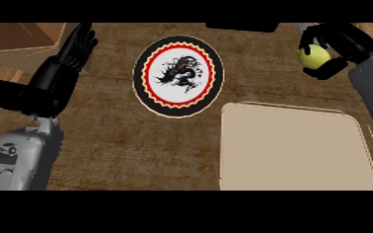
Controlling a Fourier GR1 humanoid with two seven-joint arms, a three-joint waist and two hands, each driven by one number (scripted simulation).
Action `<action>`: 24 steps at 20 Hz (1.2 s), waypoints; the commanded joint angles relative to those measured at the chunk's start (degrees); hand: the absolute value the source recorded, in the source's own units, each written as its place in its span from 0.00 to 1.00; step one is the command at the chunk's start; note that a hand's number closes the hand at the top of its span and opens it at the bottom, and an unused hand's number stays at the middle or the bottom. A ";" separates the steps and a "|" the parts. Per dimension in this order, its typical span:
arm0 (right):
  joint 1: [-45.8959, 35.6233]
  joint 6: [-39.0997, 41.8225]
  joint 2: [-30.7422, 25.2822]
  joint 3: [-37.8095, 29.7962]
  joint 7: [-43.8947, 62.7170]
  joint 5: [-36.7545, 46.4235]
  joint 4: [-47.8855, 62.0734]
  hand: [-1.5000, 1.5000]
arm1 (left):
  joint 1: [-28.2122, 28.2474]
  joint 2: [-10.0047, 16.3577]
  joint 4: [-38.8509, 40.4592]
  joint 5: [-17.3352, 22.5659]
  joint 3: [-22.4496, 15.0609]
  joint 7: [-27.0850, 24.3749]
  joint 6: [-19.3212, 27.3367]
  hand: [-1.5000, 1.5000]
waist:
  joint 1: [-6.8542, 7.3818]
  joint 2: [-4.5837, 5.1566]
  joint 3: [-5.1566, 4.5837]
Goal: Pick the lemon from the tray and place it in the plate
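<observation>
Head view, the only one supplied. The right hand is showing at the far right of the counter, its fingers curling round the lemon, which is sitting in that grip with its yellow side facing left. The lemon is lying beyond the far edge of the tray and is not resting on it; whether it is clear of the counter cannot be told.

The relation governing the coming move: the plate is lying to the left of the loaded hand, at much the same depth on the counter, with bare counter between them. In my judgement the carry is calling for a mainly leftward sweep before any release.

The left hand is resting open at the far left, fingers up. It is sitting nearer the plate than the right hand, but carrying nothing.
</observation>
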 commanded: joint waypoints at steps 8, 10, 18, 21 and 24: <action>-10.97 10.20 11.47 -4.56 -10.17 -7.20 6.09 1.00 | 1.18 -0.34 1.14 -0.93 1.09 0.04 0.98 0.50 | -3.31 -1.13 -0.13; -13.41 12.26 10.99 -4.25 -11.65 -6.57 7.29 1.00 | 3.13 0.02 0.57 -0.28 1.83 -1.28 0.06 0.50 | -3.28 -1.11 -0.15; -18.52 13.52 21.63 -3.86 -2.58 -6.64 6.05 1.00 | 4.14 -0.93 -0.33 -1.47 1.93 -1.00 0.94 0.50 | -4.74 -1.70 -0.19; -21.74 14.21 24.70 -4.93 1.49 -7.42 7.83 1.00 | 6.35 0.10 -1.43 -0.44 3.15 -2.58 -0.63 0.50 | -3.97 -1.56 -0.20; -22.08 10.17 28.75 -4.62 3.30 -6.36 9.90 1.00 | 2.51 1.16 2.49 0.08 4.32 -2.49 -1.81 0.50 | -3.77 -1.17 -0.20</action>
